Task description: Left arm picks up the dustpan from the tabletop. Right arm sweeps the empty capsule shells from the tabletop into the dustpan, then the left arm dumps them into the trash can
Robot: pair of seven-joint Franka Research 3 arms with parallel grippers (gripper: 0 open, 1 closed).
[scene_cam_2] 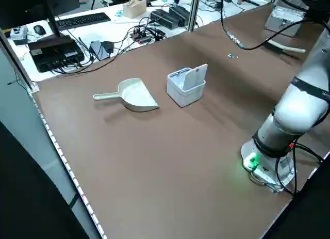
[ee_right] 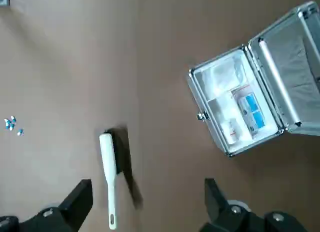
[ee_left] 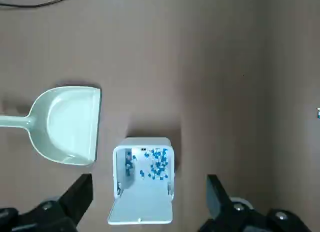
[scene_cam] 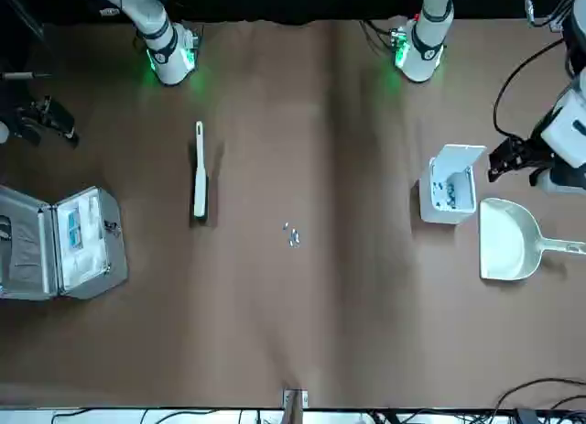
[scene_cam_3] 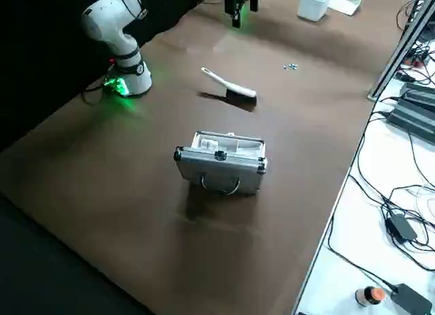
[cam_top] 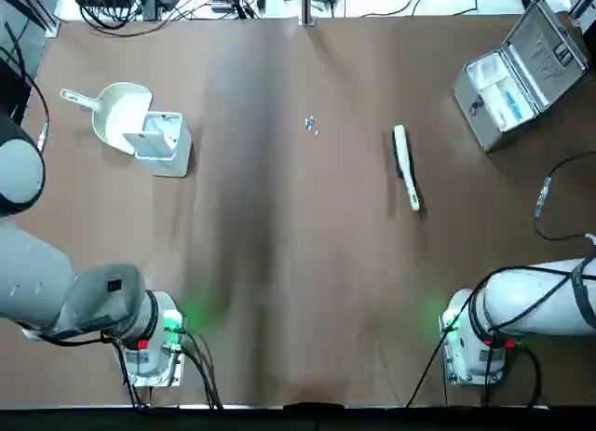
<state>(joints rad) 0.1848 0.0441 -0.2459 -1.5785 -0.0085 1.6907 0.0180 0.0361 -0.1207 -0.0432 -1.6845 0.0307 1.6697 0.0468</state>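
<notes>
Dustpan (cam_top: 124, 114) beside trash can (cam_top: 160, 143) near tabletop (cam_top: 279, 291) edge.

Tabletop (cam_top: 279, 263): matte brown, faint darker lengthwise streaks. Dustpan (cam_top: 119, 114): off-white. Trash can (cam_top: 160, 142): pale grey, blue specks inside. Capsule shells (cam_top: 312, 125): pale bluish-clear. Brush (cam_top: 406, 167): white, black bristles. Case (cam_top: 521, 73): silver metal, white and blue contents. Arm bases: white, green lights.

White-grey left arm (cam_top: 56, 291), green-lit base, black cables
</notes>
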